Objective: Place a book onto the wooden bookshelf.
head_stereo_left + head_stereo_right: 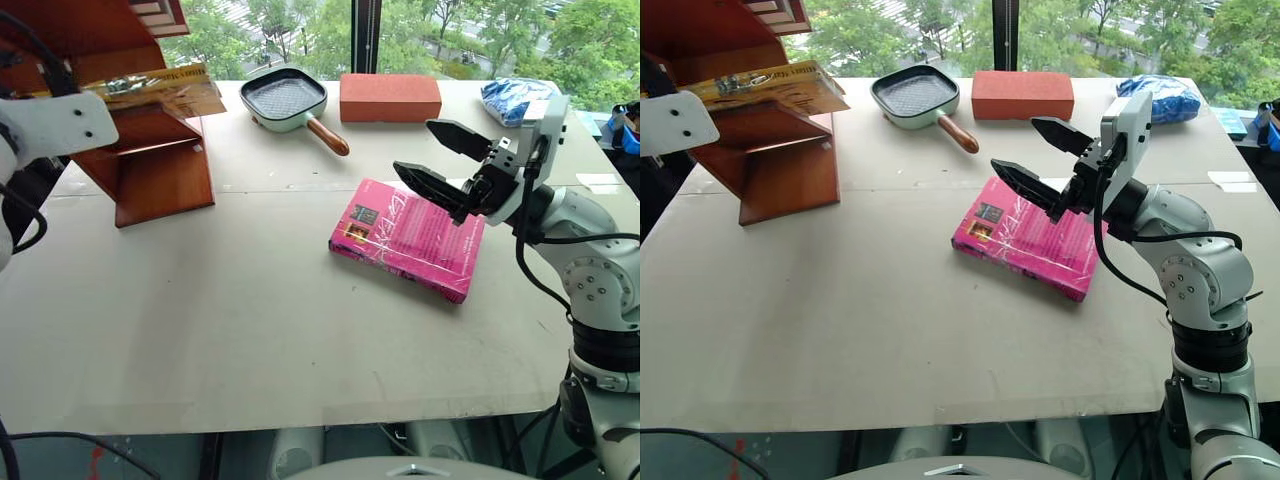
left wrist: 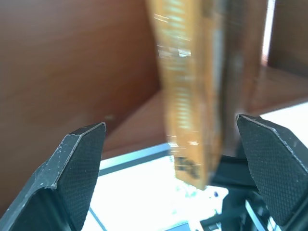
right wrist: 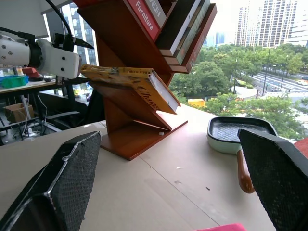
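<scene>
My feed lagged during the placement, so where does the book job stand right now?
Placement looks done: the book lies on a slanted board of the wooden bookshelf, one end sticking out past the board's edge. In hand: nothing. The left hand is open, its fingers either side of the book without gripping it; the right hand hangs open above the pink book. Left: probably only pulling the left arm clear.

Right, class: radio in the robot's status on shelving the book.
Both grippers open: left, right. Yellow book lying on bookshelf board, unheld. Nothing in the way.
</scene>
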